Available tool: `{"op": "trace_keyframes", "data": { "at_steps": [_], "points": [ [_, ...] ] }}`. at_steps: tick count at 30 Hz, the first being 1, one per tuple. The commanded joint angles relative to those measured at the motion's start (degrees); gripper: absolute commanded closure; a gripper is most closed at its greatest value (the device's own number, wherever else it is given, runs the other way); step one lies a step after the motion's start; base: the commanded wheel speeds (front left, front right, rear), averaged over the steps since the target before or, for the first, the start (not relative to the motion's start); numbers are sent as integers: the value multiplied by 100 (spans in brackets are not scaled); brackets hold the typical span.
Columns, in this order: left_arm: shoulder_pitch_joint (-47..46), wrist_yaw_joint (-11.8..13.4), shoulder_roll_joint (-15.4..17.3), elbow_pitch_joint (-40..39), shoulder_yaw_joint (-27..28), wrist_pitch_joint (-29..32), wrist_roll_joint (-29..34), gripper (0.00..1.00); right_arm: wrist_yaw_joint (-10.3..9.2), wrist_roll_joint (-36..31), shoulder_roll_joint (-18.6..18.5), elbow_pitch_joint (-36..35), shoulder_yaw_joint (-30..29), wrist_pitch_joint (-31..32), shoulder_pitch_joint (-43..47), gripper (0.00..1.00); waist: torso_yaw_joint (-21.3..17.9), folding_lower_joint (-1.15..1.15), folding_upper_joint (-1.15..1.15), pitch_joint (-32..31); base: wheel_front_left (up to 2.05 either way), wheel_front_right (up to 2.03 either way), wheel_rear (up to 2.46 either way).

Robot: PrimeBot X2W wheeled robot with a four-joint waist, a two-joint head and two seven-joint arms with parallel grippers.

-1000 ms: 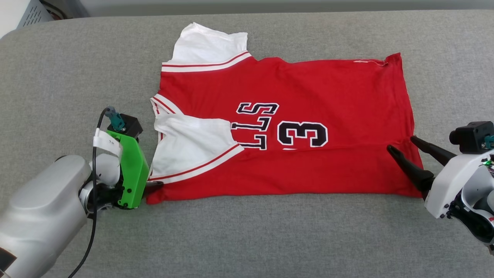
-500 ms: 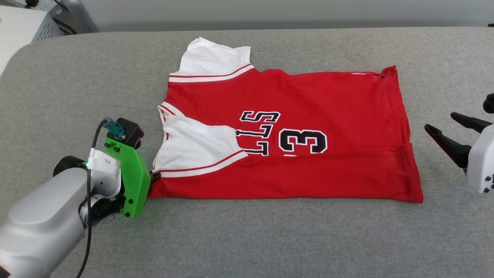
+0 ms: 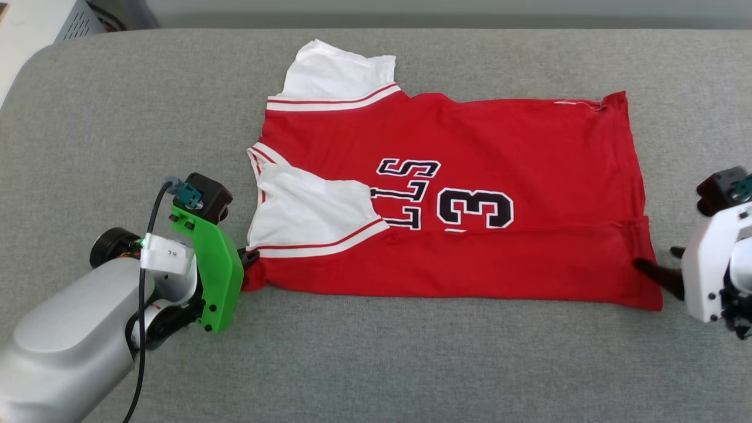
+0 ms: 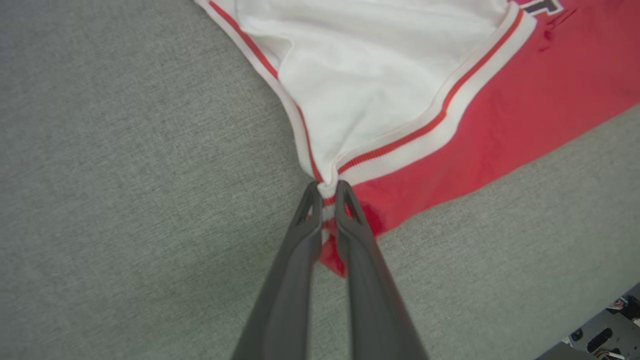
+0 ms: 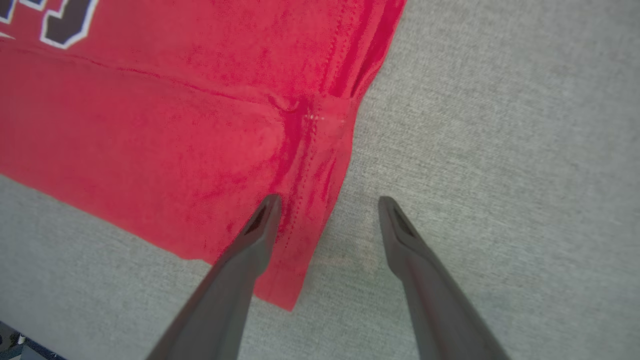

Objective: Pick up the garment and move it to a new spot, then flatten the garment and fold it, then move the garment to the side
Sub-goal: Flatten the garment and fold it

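Right gripper [image 5: 328, 200] back, astride garment [image 5: 175, 125] hem

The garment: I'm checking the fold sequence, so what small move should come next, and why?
Probably close the right gripper on the hem corner. The left gripper is shut on the garment at its sleeve corner, while the right's open jaws straddle the hem edge, one finger over red cloth, the other over the grey surface. Both near corners would then be held.

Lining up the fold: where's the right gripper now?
Head view, lower right: the right gripper stands open at the garment's near hem corner, one finger over the cloth.
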Motion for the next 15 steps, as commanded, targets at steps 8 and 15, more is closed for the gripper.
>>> {"op": "trace_keyframes", "data": {
  "at_steps": [8, 15],
  "points": [
    [139, 91, 80, -50, 19, -74, -37, 100, -5, -116, 535, 667, 329, 2, 346, 0, 73, 0, 0, 181, 0, 0, 0],
    [401, 74, 138, 107, 21, -204, -180, 100, -5, -71, 580, 856, 407, -301, 358, 100, -8, 0, 0, 95, 0, 0, 0]
  ]
}}
